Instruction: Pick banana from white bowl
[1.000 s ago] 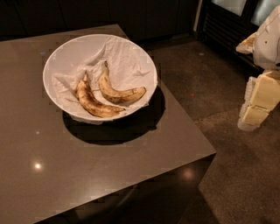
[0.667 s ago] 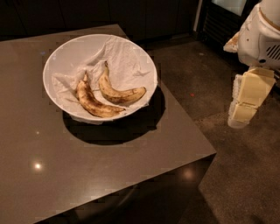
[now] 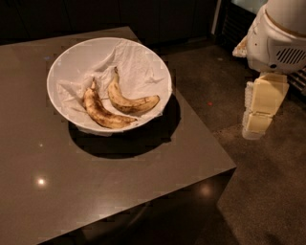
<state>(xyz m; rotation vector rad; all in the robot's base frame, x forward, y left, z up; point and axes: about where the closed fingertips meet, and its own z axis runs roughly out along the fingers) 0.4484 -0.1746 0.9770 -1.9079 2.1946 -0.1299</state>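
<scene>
The white bowl (image 3: pixel 67 60), lined with crumpled white paper, stands on a dark brown table (image 3: pixel 95 186). The banana (image 3: pixel 130 101), the yellower one with a dark stem, lies in the bowl's middle. A browner, speckled banana (image 3: pixel 102 114) lies just left of it, close beside it. My gripper (image 3: pixel 256 128) hangs at the right, off the table and over the floor, well to the right of the bowl and apart from it. It points downward under the white arm housing (image 3: pixel 279 40).
The table's right edge (image 3: pixel 205 129) lies between the gripper and the bowl. A dark speckled floor (image 3: pixel 267 191) is to the right. Dark cabinets (image 3: pixel 143 14) run along the back.
The arm and gripper have moved left and toward the table, with more of the white housing now in view. The bowl and both bananas have not moved.
</scene>
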